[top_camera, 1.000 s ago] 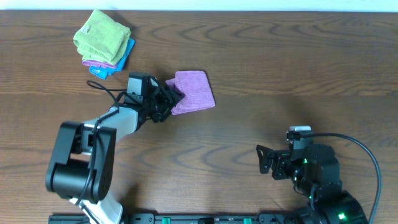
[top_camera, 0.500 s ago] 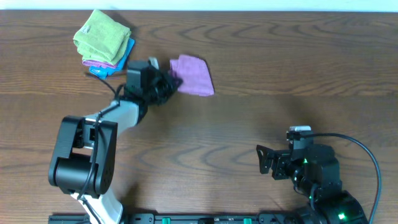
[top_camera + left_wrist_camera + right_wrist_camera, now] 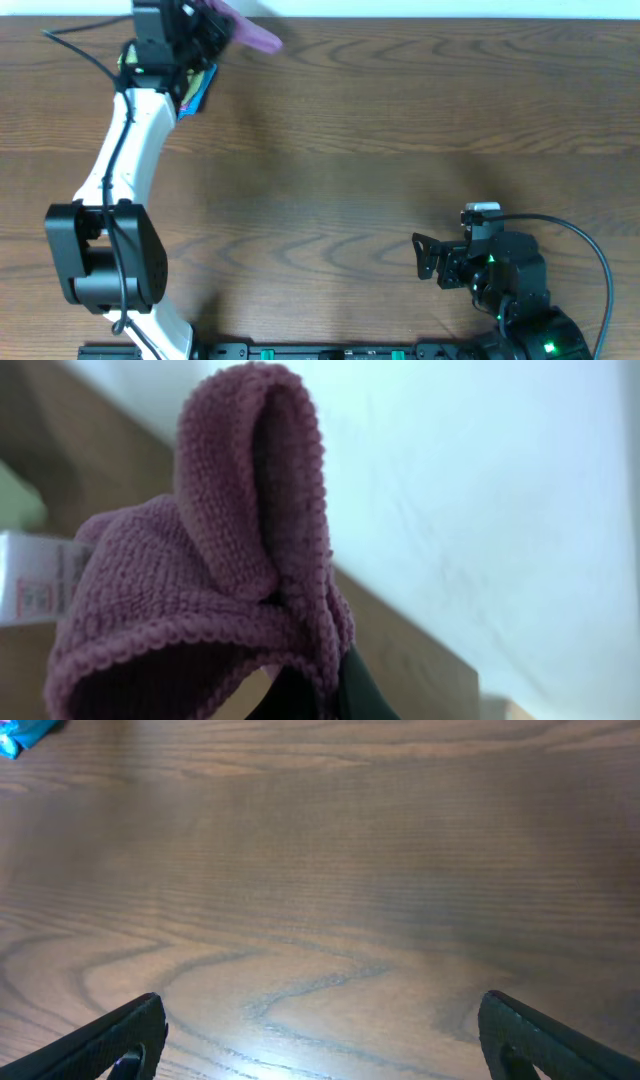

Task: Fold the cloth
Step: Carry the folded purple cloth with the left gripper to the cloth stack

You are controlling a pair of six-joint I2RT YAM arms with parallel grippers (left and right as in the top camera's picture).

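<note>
The purple cloth (image 3: 248, 32) hangs folded in the air over the table's back edge, pinched at one end by my left gripper (image 3: 212, 22), which is shut on it. In the left wrist view the cloth (image 3: 200, 580) fills much of the frame's left half, draped over the dark fingertips (image 3: 345, 685), with a white tag (image 3: 35, 585) at its left. My right gripper (image 3: 428, 258) rests near the front right. It stands open above bare wood (image 3: 330, 1050), with nothing between its fingers.
A pile of folded cloths lies at the back left, mostly hidden under my left arm; its blue edge (image 3: 203, 85) shows, and again in the right wrist view (image 3: 20, 735). The white wall runs along the table's back edge (image 3: 450, 18).
My left gripper has shut on the purple cloth, lifted it off the table and swung it to the back left, above the pile. The right arm has not moved.
</note>
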